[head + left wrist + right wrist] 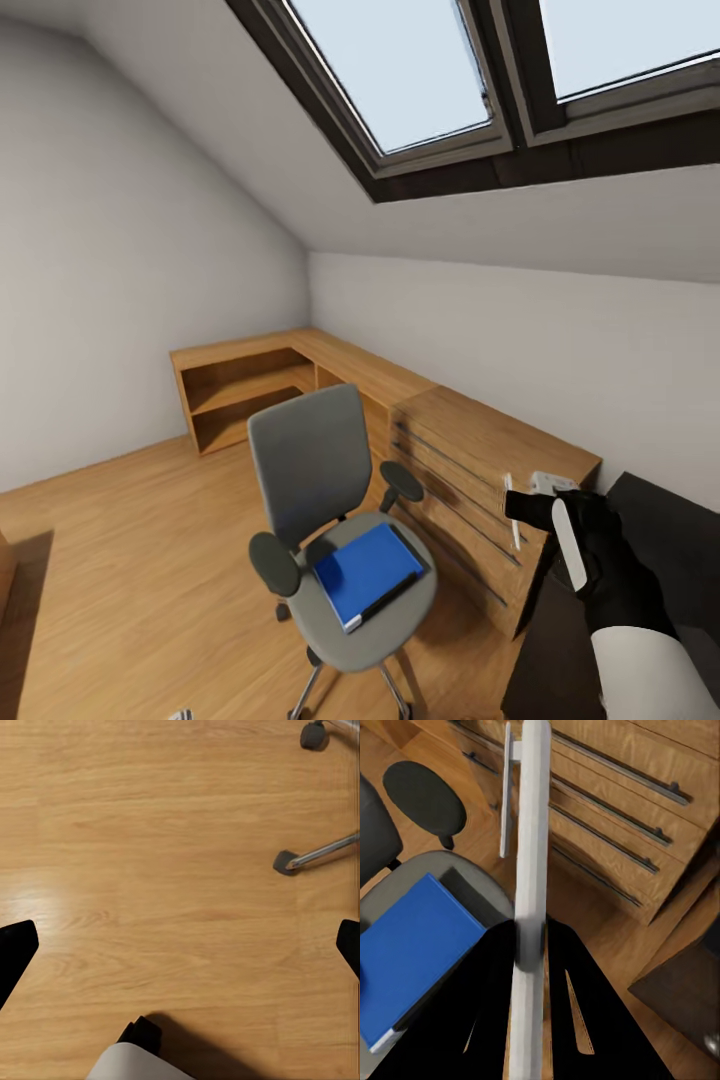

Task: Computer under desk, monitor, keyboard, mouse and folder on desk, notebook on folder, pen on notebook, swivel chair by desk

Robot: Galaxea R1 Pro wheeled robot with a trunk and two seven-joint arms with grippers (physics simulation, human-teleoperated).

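Head view: the swivel chair [335, 520] stands at centre with the folder [366, 574] flat on its seat; the right gripper [570, 525], near right, is clamped on the pen [570, 541]. Judged step — carrying the pen, which cannot be stacked until folder and notebook reach the desk [670, 530]. Left wrist view: floor [165, 870] and chair casters, with the left gripper's [180, 945] fingers apart and empty. Right wrist view: the pen runs between the closed fingers — a wooden drawer unit [622, 802] lies beyond.

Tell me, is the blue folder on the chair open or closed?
Closed. The folder lies flat on the swivel chair seat, blue cover up, white page edges visible along one side.
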